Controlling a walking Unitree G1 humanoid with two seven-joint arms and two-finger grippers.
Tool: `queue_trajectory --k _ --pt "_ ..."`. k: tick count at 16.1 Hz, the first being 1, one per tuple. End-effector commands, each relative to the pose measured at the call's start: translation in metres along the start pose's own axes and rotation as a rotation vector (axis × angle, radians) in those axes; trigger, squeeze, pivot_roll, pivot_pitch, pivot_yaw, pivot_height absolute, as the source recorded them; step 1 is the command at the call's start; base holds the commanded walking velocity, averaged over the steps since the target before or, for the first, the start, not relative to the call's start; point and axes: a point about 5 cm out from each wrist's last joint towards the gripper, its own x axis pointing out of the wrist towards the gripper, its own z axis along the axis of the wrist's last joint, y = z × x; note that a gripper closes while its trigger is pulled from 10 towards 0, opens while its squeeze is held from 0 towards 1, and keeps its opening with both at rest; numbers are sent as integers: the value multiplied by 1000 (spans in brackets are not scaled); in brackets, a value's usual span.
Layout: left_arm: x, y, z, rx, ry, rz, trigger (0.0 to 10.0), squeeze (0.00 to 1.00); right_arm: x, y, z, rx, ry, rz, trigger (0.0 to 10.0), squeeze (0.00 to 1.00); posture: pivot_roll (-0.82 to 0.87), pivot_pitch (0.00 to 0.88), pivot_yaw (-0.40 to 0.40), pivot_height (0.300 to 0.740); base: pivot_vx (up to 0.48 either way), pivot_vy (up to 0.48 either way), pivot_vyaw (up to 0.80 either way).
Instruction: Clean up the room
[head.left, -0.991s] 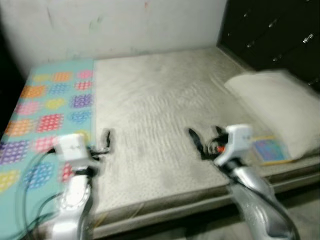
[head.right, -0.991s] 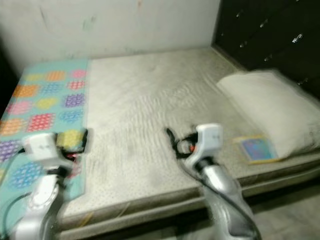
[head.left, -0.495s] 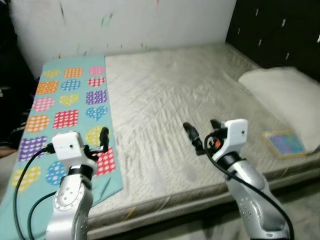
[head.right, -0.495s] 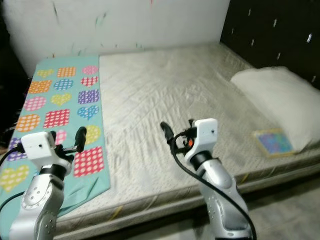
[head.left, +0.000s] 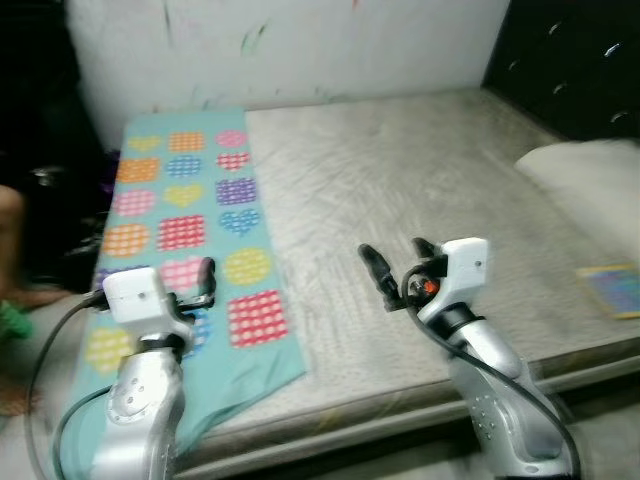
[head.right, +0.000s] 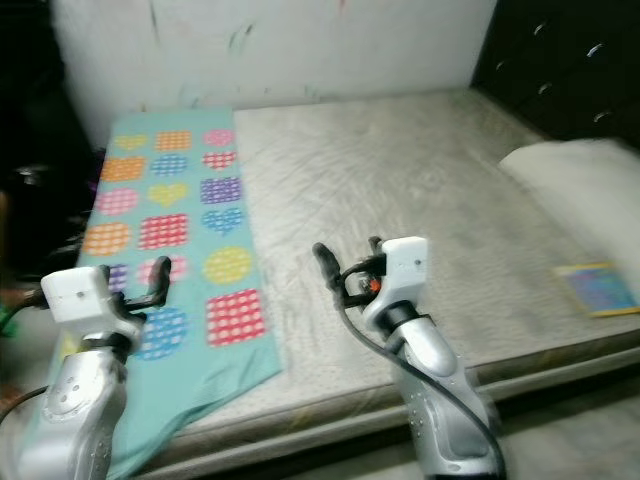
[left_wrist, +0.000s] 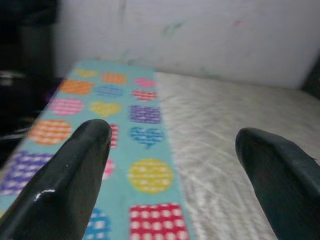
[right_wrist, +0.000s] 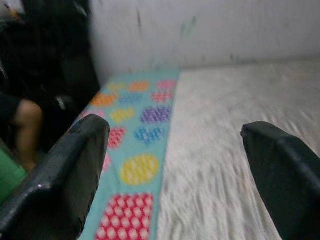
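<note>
A teal blanket printed with coloured hearts and dotted circles lies along the left side of a bare grey mattress, one corner hanging over the front edge. A white pillow rests at the right end, with a small colourful book in front of it. My left gripper hovers open over the blanket's near part, nothing between its fingers. My right gripper hovers open and empty over the mattress beside the blanket's edge; its fingers frame the blanket.
A dark headboard rises behind the pillow and a marked white wall runs along the far side. A person's leg and something green are in the dark gap to the left of the bed.
The camera has swung left, so bed, pillow and book slid right in the picture and the person's leg came into view. Both grippers stay open and empty.
</note>
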Motion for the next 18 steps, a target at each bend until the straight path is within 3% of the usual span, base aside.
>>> queue_trajectory --k 1,3,8,15,18 --pt "0 7 2 27 -4 20 10000 0 3 5 4 7 -20 19 10000 0 -187 14 6 740 0 480 0" --pt "0 7 2 25 -6 15 10000 0 3 7 3 10 -17 17 10000 0 -184 18 7 740 0 390 0" --pt "0 7 4 19 -28 23 10000 0 6 7 3 -14 -20 25 10000 0 -180 24 10 740 0 0 0" --pt "3 7 5 -4 -33 39 10000 0 7 8 4 -23 -22 26 10000 0 -183 34 9 740 0 0 688" --pt "3 6 4 -33 -23 31 10000 0 8 7 3 -13 -22 16 10000 0 -182 39 9 740 0 0 0"
